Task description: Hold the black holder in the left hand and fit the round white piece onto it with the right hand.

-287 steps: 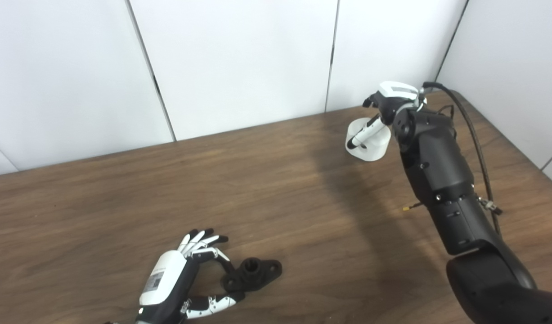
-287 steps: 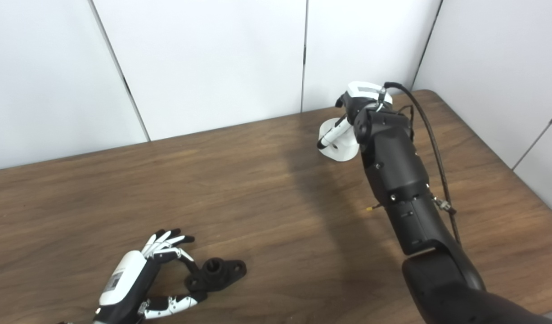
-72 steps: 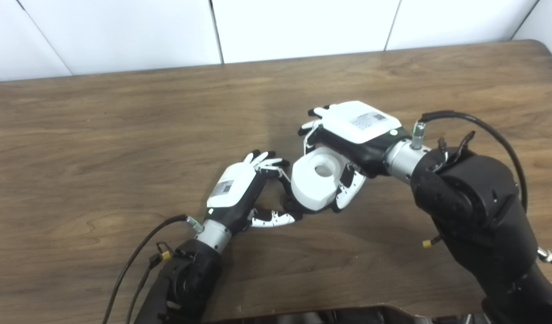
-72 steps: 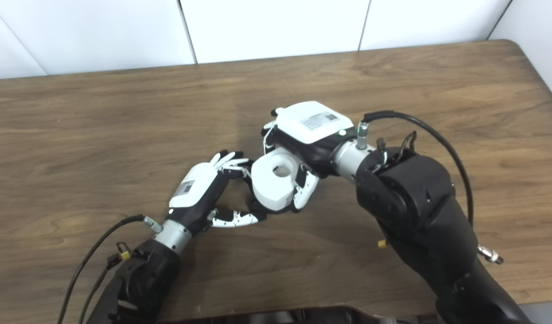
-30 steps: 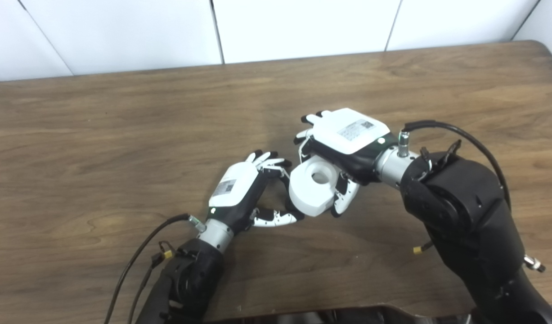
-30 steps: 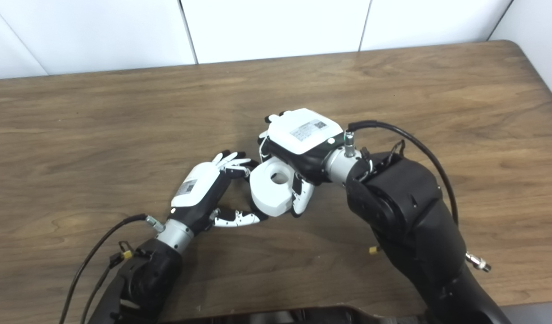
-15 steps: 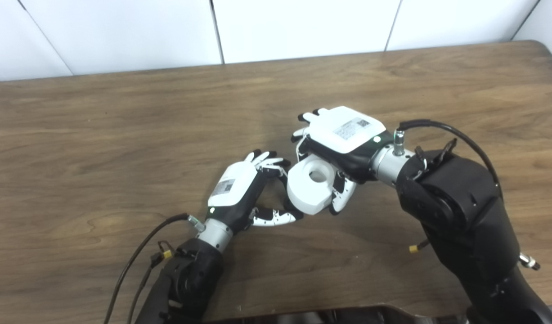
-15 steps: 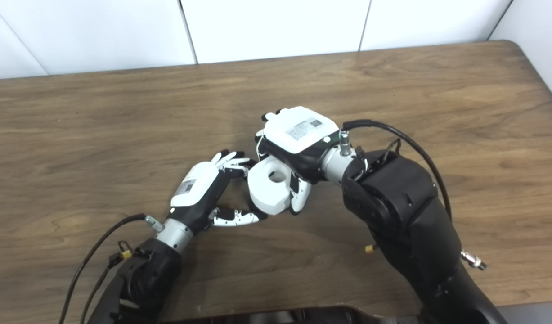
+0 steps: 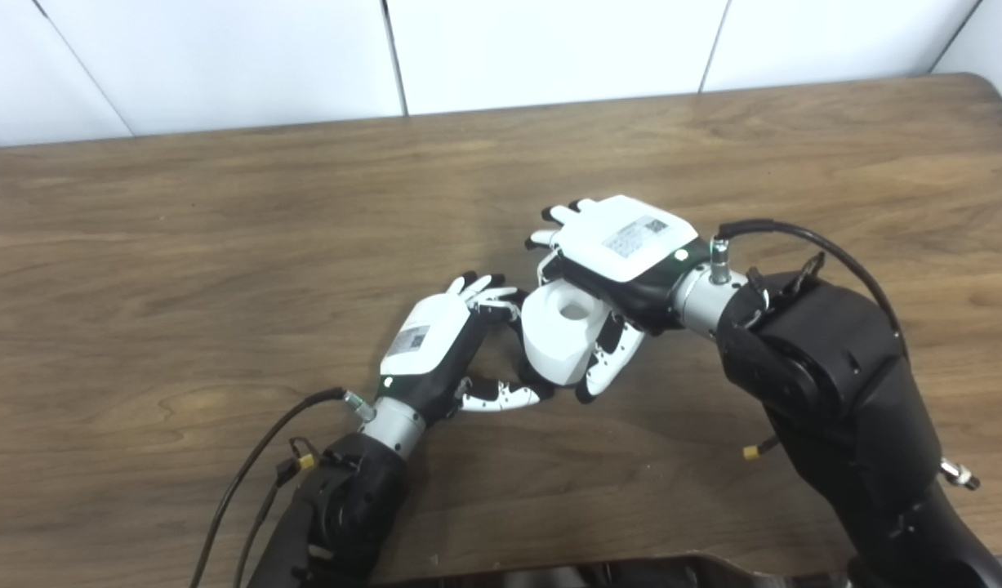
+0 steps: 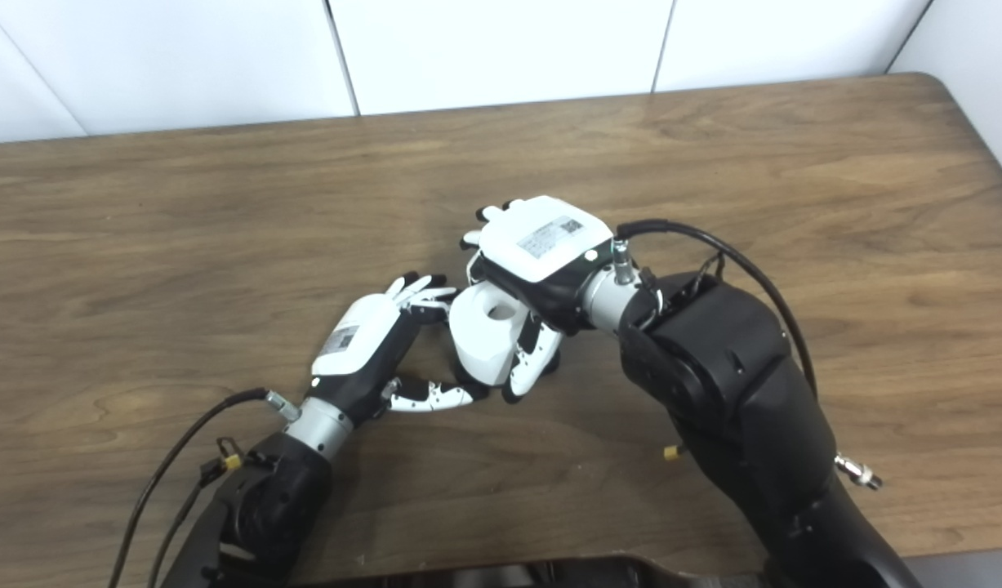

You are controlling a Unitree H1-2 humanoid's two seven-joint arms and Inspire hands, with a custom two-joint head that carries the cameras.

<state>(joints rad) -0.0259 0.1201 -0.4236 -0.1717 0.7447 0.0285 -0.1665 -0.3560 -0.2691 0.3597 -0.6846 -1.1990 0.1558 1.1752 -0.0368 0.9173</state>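
My right hand (image 9: pixel 623 245) has tipped the round white piece (image 9: pixel 559 335) steeper, fingers opening round it, against the black holder (image 9: pixel 530 374) pinched in my left hand (image 9: pixel 435 347).

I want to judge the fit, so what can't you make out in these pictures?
- Black holder: almost wholly hidden in both views by the white piece and the left hand.
- Whether the piece is seated: the joint is covered.
- Right hand: its fingers behind the piece are hidden by its own back.
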